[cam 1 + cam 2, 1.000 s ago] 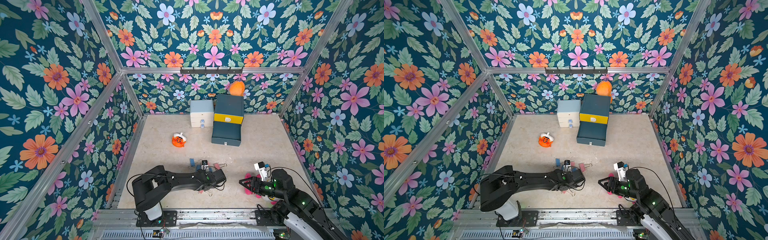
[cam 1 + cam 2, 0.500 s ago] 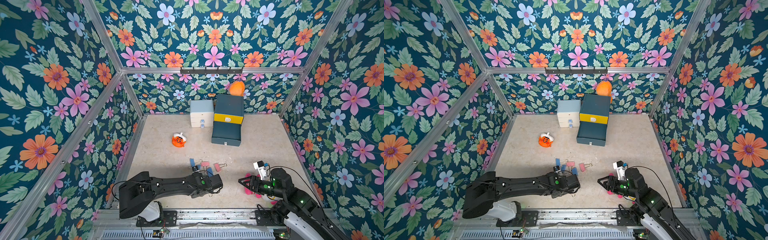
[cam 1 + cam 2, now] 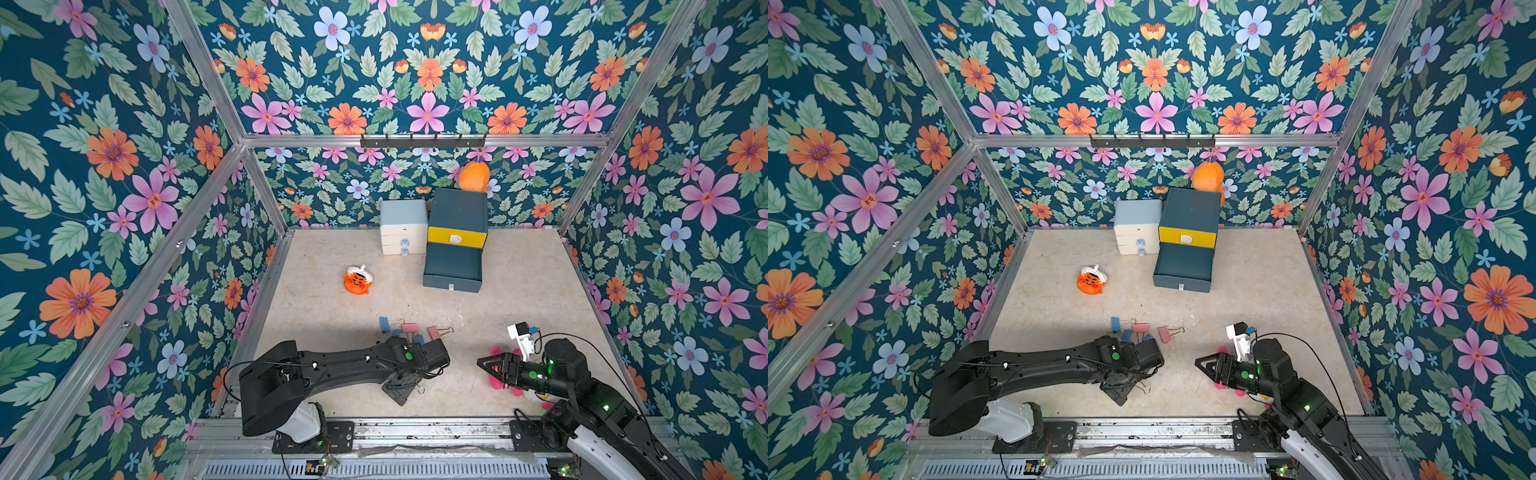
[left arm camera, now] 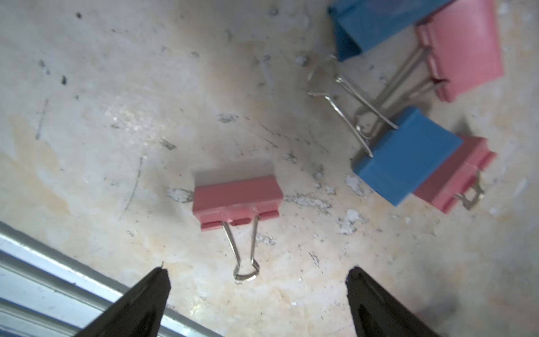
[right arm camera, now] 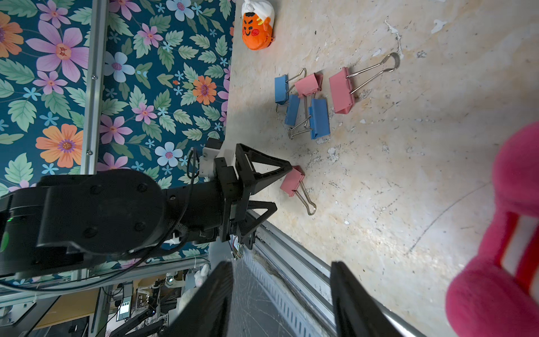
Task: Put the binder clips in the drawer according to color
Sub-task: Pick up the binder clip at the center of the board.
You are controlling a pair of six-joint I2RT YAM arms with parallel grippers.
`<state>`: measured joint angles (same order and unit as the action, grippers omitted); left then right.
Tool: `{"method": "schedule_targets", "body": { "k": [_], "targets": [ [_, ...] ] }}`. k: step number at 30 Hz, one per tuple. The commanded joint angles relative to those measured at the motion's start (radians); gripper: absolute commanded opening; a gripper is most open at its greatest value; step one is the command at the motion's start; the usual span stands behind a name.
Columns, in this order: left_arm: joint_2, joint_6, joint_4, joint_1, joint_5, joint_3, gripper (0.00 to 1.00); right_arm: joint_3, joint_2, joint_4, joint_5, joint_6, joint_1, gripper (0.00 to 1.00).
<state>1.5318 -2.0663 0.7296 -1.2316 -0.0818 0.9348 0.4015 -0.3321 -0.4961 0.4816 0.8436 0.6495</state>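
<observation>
Inspector: Left gripper (image 4: pixel 257 270) has swung round toward the near rail since a second ago. Its jaws have spread and now stand released, gripping nothing.

Clerk: What lies by it?

Inspector: A lone pink clip (image 4: pixel 236 198) lies flat on the table (image 4: pixel 116 116). Its body points away from the fingers (image 4: pixel 151 294). Its wire loop reaches about level with the fingertips and touches neither.

Clerk: And the other arm?

Inspector: The right gripper (image 5: pixel 280 264) hangs low over the near right part of the table. Its jaws are parted with nothing between them. A pink plush toy (image 5: pixel 481 297) lies just beside it.

Clerk: The remaining stock?

Inspector: Farther in, near the middle of the table, the binder clips (image 3: pixel 410 328) lie in a loose cluster. The right wrist view shows three blue clips (image 5: pixel 319 118) and two other pink clips (image 5: pixel 341 90), with several wire handles crossing. None of them is in a drawer.

Clerk: Beyond that?

Inspector: An orange toy (image 3: pixel 357 281) with a face sits toward the left wall, well apart from the cluster. The drawer cabinet (image 3: pixel 457 210) stands at the back wall. Its yellow drawer front (image 3: pixel 456 237) is closed. The dark drawer (image 3: pixel 453 266) beneath is pulled out, and its inside is too dark to read. A white and pale-blue unit (image 3: pixel 403 226) stands just beside the cabinet. An orange plush (image 3: pixel 473 176) shows at the wall behind the cabinet's top.
</observation>
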Motion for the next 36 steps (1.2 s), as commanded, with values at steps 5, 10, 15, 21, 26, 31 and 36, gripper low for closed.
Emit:
{"method": "schedule_targets", "body": {
  "k": [5,10,15,21,26,31,36],
  "targets": [
    [0.085,-0.103,0.054,0.052,0.042,0.063,0.96,0.002,0.001,0.016,0.038,-0.026,0.001,0.56],
    [0.12,-0.086,0.074,0.081,0.054,0.06,0.95,-0.006,0.001,0.025,0.049,-0.022,0.0,0.57],
    [0.14,-0.076,0.061,0.093,0.055,0.045,0.93,-0.014,0.008,0.027,0.046,-0.016,0.0,0.57],
    [0.186,-0.054,0.024,0.103,0.084,0.024,0.82,-0.018,0.013,0.027,0.041,-0.009,0.0,0.57],
    [0.182,-0.069,-0.018,0.104,0.086,-0.009,0.65,-0.018,0.022,0.02,0.033,-0.002,0.001,0.56],
    [0.185,-0.068,-0.043,0.104,0.082,-0.017,0.5,-0.021,0.024,0.022,0.029,0.001,0.001,0.57],
    [0.165,-0.023,-0.064,0.104,0.023,0.005,0.49,-0.018,0.024,0.021,0.03,0.002,0.0,0.57]
  ]
}}
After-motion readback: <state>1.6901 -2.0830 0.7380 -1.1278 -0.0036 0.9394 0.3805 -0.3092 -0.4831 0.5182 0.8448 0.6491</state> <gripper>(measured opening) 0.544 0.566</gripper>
